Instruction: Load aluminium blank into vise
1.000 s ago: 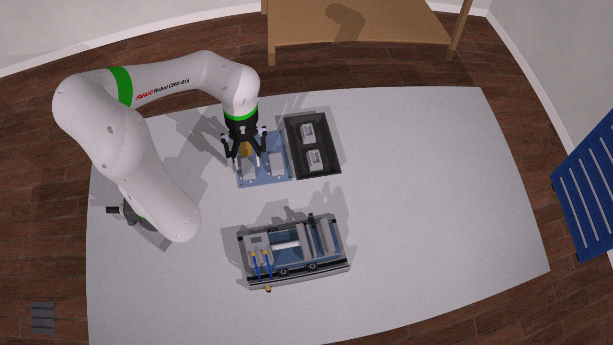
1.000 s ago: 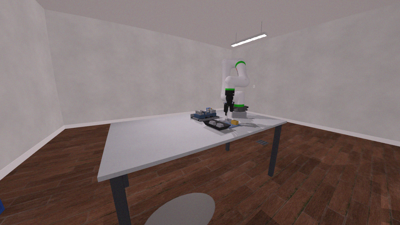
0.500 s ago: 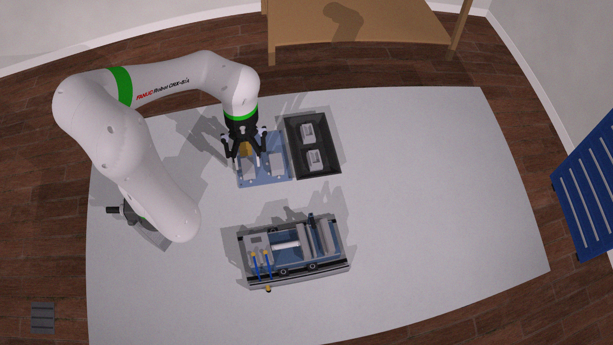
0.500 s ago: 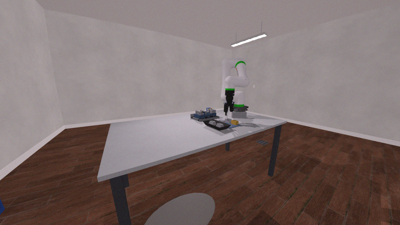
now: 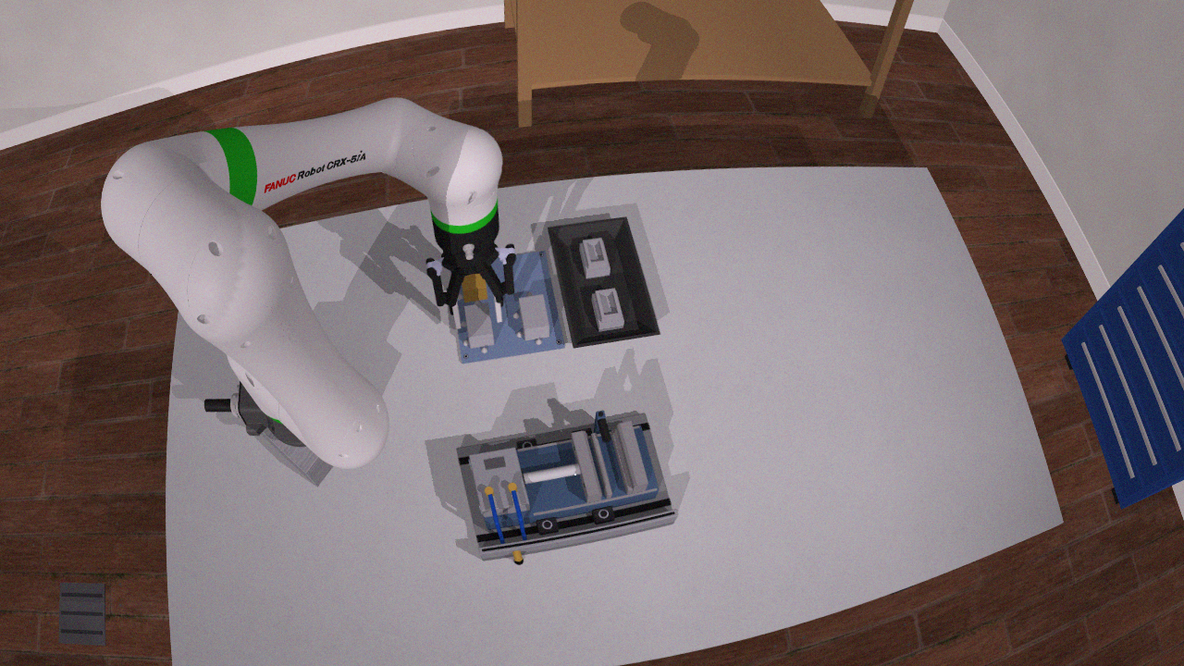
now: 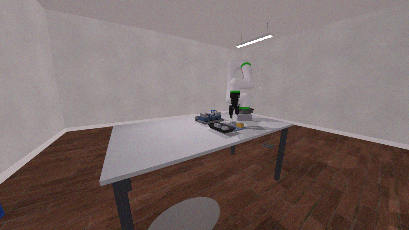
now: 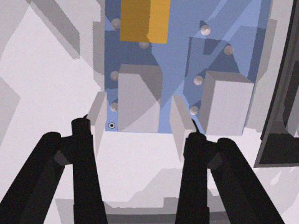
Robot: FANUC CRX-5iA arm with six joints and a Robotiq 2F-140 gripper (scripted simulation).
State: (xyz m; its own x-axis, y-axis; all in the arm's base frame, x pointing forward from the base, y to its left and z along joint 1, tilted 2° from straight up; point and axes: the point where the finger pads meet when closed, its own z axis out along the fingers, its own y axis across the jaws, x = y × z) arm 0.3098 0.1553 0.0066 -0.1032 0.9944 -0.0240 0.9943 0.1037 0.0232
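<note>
Arm (image 5: 248,248) lettered "FANUC Robot CRX-5iA"; tool (image 7: 139,129) half open, empty, above aluminium blank (image 7: 139,101).

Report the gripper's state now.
Gripper: partly open, holding nothing, fingers either side of an aluminium blank on the infeed plate.
</note>
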